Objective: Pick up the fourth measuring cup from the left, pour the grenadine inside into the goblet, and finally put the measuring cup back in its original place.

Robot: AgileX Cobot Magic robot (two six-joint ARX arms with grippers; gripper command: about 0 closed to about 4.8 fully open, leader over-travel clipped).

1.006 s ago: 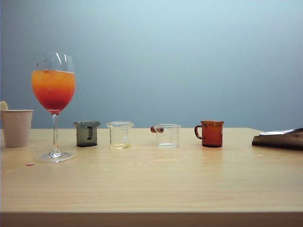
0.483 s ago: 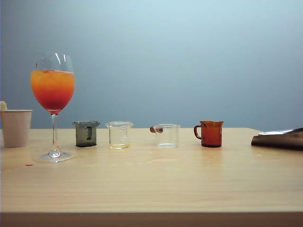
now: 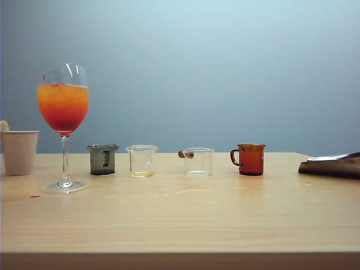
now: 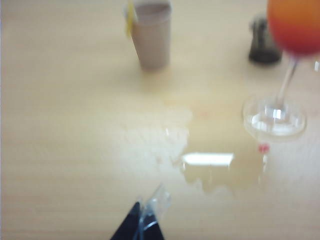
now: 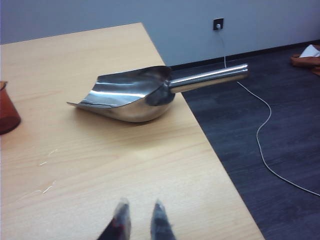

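Note:
The fourth measuring cup [image 3: 251, 159], amber with a side handle, stands upright at the right end of the row; its edge also shows in the right wrist view [image 5: 7, 107]. The goblet [image 3: 63, 107] stands at the left, filled orange over a red grenadine layer [image 3: 63, 119]; its foot [image 4: 274, 117] shows in the left wrist view. Neither gripper appears in the exterior view. My left gripper [image 4: 145, 220] hovers over the table near the goblet's foot, its tips together. My right gripper [image 5: 140, 210] hangs near the table's right edge, its tips slightly apart with nothing between them.
A dark grey cup [image 3: 103, 159] and two clear cups [image 3: 142, 161] [image 3: 198, 161] stand in the row. A white paper cup [image 3: 18, 152] is far left. A metal scoop [image 5: 135, 95] lies at the table's right edge. A wet patch [image 4: 215, 170] lies by the goblet's foot.

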